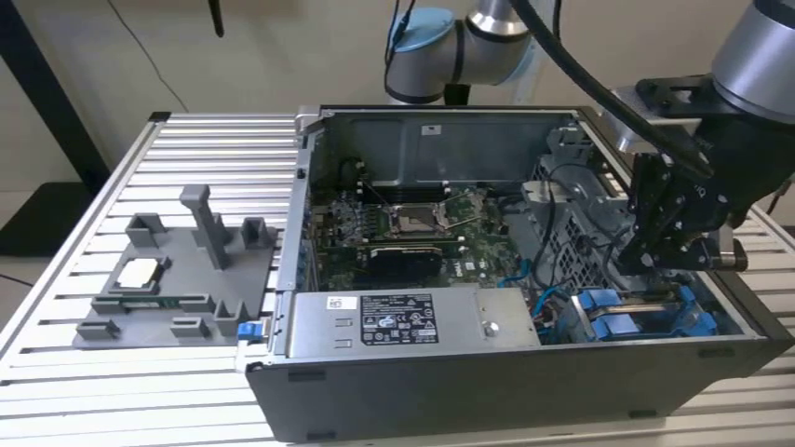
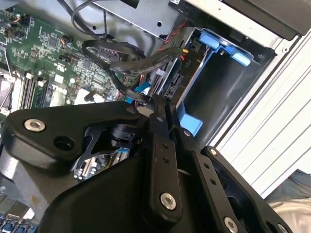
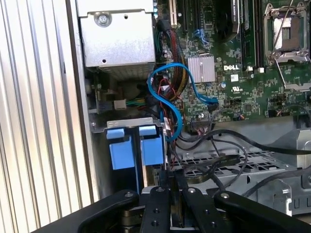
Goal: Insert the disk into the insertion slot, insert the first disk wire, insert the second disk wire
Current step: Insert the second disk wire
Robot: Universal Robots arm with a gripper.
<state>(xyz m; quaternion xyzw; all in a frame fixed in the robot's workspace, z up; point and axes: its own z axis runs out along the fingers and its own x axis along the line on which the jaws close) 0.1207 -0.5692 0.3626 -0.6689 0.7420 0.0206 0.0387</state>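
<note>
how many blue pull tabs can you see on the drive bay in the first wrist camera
2 blue tabs, side by side under the grey metal bracket, beside the blue cable. The gripper sits just in front of them, so more may be hidden behind it.

open computer case [image 1: 522, 279] on slatted table [image 1: 186, 149]. parts tray [image 1: 174, 279] beside it on the exterior view's left. power-supply box [image 1: 397, 321] along case's near wall; motherboard [image 1: 410, 228] behind it; disk [image 1: 646, 317] in near corner, exterior view's right; gripper [image 1: 677, 251] above the disk.
</note>
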